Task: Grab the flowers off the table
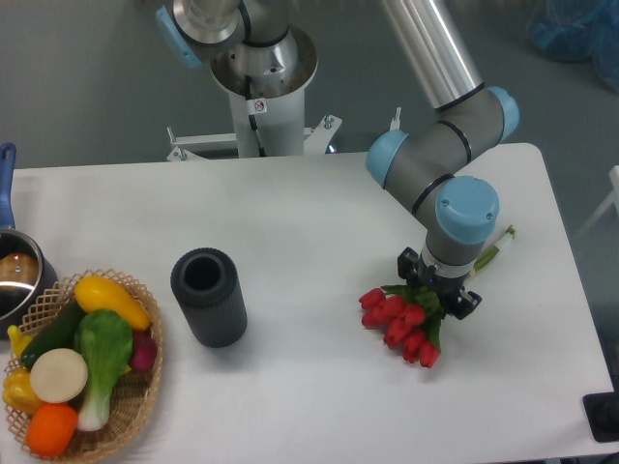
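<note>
The flowers, a bunch of red tulips with green leaves, lie on the white table at centre right. Their pale stem ends stick out toward the right rear. My gripper points straight down over the stems, just behind the tulip heads. Its black jaws stand on either side of the leaves, and the blue-capped wrist hides the fingertips. The leaves and heads look pinched together under it. The bunch still rests on the table.
A dark grey ribbed cylinder stands left of centre. At the front left corner a wicker basket holds produce, with a metal pot behind it. The arm's base rises behind the far table edge.
</note>
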Available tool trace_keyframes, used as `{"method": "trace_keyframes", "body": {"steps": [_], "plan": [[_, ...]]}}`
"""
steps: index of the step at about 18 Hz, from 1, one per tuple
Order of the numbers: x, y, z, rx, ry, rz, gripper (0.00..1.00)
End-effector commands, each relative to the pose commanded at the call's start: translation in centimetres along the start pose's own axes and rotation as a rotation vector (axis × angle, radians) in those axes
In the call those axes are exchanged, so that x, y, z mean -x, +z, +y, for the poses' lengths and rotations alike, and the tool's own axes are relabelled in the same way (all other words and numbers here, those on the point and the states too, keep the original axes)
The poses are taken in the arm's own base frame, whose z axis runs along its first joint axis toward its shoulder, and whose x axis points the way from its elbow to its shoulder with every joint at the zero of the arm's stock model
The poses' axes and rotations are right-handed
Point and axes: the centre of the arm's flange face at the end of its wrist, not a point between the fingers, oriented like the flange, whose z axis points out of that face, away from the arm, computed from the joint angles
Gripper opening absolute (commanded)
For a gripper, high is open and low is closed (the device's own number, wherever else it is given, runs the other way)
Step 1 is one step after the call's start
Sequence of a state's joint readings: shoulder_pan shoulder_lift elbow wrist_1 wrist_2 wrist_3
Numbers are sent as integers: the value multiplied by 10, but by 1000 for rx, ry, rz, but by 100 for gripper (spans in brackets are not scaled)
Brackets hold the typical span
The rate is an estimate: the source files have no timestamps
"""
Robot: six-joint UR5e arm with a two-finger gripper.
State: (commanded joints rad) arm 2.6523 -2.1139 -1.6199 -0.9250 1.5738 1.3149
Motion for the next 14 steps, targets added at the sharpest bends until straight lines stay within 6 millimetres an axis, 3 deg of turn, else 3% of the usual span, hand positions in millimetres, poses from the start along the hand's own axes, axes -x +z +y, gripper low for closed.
{"method": "trace_keyframes", "body": {"steps": [3,11,14], "plan": [[-1,-10,-2,-1,-19,-16,0],[-5,-69,6,-15,-30,-98,0],[1,-93,22,-25,-58,-130,0]]}}
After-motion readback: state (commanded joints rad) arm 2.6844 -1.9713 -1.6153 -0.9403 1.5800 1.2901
